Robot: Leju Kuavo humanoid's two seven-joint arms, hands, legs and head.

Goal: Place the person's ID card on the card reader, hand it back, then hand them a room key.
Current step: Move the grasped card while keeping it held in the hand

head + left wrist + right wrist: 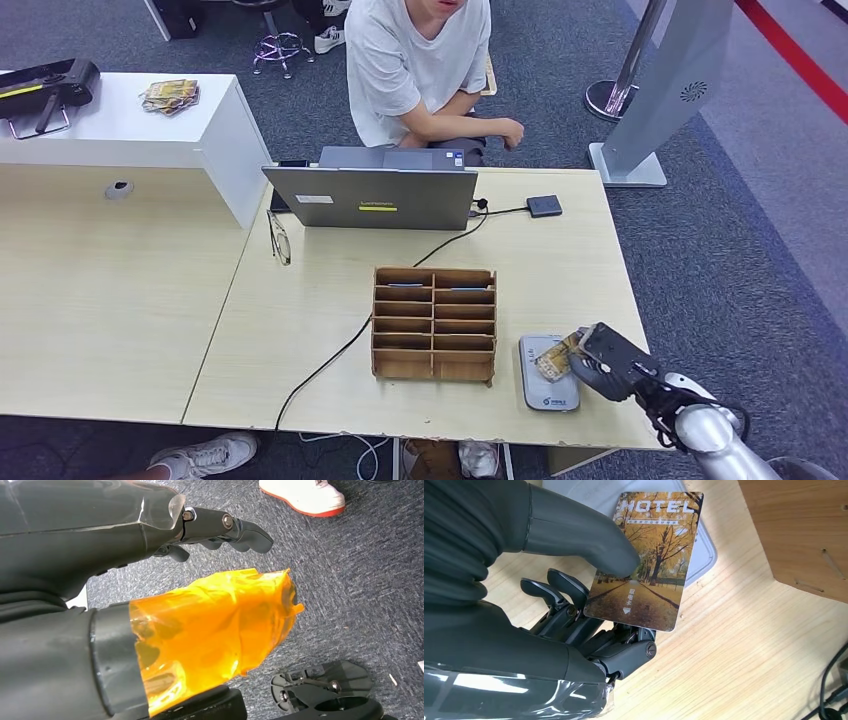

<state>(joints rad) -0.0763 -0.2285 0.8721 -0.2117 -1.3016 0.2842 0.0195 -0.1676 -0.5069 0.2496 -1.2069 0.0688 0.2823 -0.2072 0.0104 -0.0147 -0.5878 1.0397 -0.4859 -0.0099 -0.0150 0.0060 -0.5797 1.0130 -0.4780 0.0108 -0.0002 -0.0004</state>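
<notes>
My right hand [610, 360] pinches a card [556, 356] between thumb and fingers, just above the white card reader [548, 392] near the table's front edge. Up close, the card [649, 560] reads HOTEL over a picture of autumn trees. My thumb presses on its face, and the reader [705, 550] shows behind it. My left hand [100, 545] hangs over grey carpet with its fingers apart and nothing in it; orange film wraps its thumb. A person in a white shirt [420, 60] sits behind the laptop, one hand [506, 131] at the table's far edge.
A wooden slotted box [434, 323] stands left of the reader, with cards in its top slots. Behind it are a grey laptop [372, 195], glasses [278, 237], a black cable and a small black device [544, 206]. A card stack [170, 95] lies on the white counter.
</notes>
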